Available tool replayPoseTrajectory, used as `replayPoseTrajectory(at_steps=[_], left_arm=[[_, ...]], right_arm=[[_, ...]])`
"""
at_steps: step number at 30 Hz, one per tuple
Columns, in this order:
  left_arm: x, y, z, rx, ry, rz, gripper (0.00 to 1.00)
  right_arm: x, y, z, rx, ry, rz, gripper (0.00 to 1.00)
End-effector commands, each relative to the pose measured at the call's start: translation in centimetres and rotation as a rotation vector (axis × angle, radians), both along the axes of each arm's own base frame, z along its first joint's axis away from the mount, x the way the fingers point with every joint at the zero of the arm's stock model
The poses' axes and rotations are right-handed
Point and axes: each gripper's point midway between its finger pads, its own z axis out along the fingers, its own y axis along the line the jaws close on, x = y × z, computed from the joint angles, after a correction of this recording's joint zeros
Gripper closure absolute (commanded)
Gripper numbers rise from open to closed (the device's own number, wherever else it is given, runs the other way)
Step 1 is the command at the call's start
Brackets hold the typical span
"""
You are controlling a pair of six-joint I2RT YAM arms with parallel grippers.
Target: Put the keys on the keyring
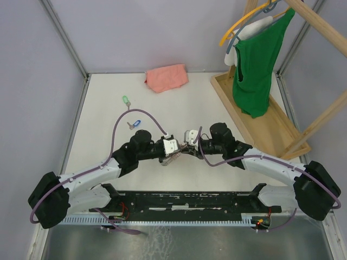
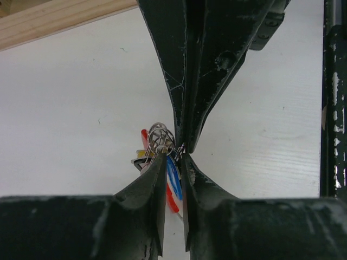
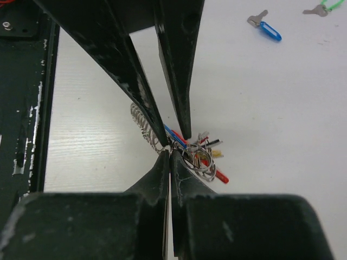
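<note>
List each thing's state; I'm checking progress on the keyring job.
Right gripper: shut on keyring.
Left gripper: slightly open at keyring.
Blue key: loose, not on keyring.
Green key: loose, not on keyring.
Shirt: hanging on hanger.

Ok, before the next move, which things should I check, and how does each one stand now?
1. Right gripper shut, tip at the keyring: ok.
2. Keyring really pinched by it: cannot tell.
3. Left gripper at the keyring, fingers slightly apart: ok.
4. Blue key on the keyring: not ok, it lies loose on the table.
5. Green key on the keyring: not ok, also loose, farther from the arms.
</note>
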Motion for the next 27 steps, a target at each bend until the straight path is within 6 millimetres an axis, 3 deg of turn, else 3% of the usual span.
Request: replayPoseTrajectory(at_steps=[1,7,18,27], left_arm=[[0.1,-0.3,4.3,-0.134,-0.113,0.008,0.72],[0.5,0.9,5.5,-0.180,-0.217,0.056,0.60],[0.9,1.9,6.4,-0.254,-0.381,0.094,0.59],[2.6,2.4,7.0,-0.273,-0.440,0.152,0.60]], right_arm=[[1.5,0.4,2.8,0.146,-0.121,-0.057,0.99],[1.7,0.6,4.4,0.253,-0.208,-0.042,0.99],[2.4,0.5,8.1,0.448,-0.389,-0.022,0.99],[3.0,-0.1,9.4,0.546,-0.469,0.022,0.99]])
